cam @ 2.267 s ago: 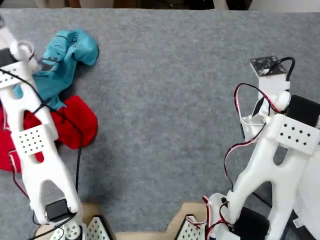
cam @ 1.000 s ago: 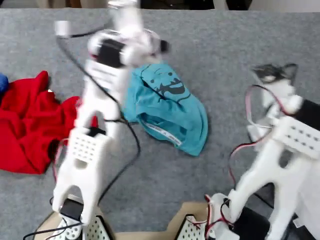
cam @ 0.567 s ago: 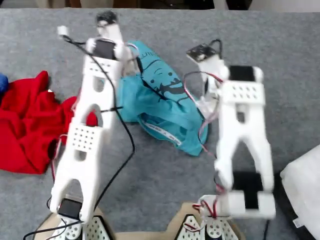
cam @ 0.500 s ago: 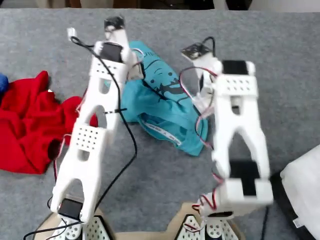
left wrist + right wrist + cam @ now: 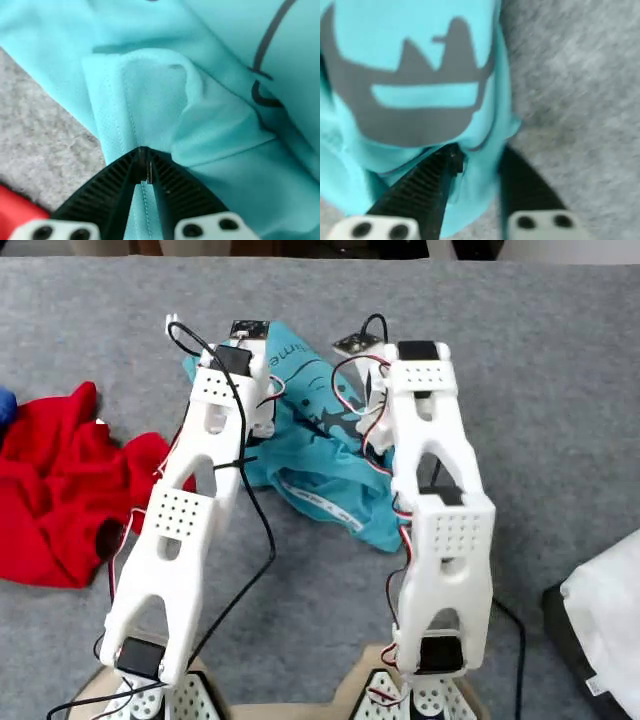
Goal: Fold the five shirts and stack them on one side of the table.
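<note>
Teal shirt (image 5: 330, 480) crumpled on the grey table (image 5: 560, 390), upper centre of the high view, between the tips of both arms. Pinches a stitched hem fold of it with the left gripper (image 5: 145, 156), jaws clenched on the cloth, at the shirt's left part as the high view shows it. Straddles the shirt's right edge with the right gripper (image 5: 480, 155), released and spread: one finger over the printed cloth, the other over bare table just beside the hem, with cloth lying in the gap. Dark print on the shirt's upper face, close to both grippers. Red shirt (image 5: 60, 500) bunched at the left middle of the high view, apart from either gripper, its right lobe passing beneath the left arm. Scrap of blue cloth (image 5: 4, 405) at the left edge, just above the red shirt. White bundle (image 5: 605, 610) at the lower right edge, well apart from the teal shirt.
</note>
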### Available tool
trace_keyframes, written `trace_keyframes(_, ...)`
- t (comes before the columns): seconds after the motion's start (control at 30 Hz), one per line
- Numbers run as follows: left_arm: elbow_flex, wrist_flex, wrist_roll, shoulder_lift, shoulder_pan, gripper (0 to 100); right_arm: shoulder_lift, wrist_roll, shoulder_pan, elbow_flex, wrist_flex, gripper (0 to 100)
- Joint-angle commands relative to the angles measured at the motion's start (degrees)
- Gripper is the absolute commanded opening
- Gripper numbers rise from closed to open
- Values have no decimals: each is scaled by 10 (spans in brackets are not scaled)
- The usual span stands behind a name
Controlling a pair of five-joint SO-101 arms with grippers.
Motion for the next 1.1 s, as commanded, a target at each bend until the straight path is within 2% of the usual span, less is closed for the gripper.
trace_keyframes(0.0,47,9,-3,-22,-16,19,18,-6,-3,-145,30,4)
trace_keyframes(0.23,242,9,-29,-145,4,19,47,-1,6,-399,43,5)
trace_keyframes(0.4,401,8,-30,-268,8,19,62,1,1,-516,-24,5)
trace_keyframes(0.6,593,7,-26,-430,21,19,73,44,-25,-506,-84,19)
trace_keyframes(0.77,727,7,-10,-604,59,19,80,28,-24,-506,-58,191)
trace_keyframes(0.87,740,6,-1,-705,76,23,71,15,-14,-507,-40,225)
trace_keyframes(0.97,738,6,14,-784,78,95,56,15,-7,-507,-25,228)
trace_keyframes(1.07,732,6,76,-844,72,215,36,24,-6,-507,-8,228)
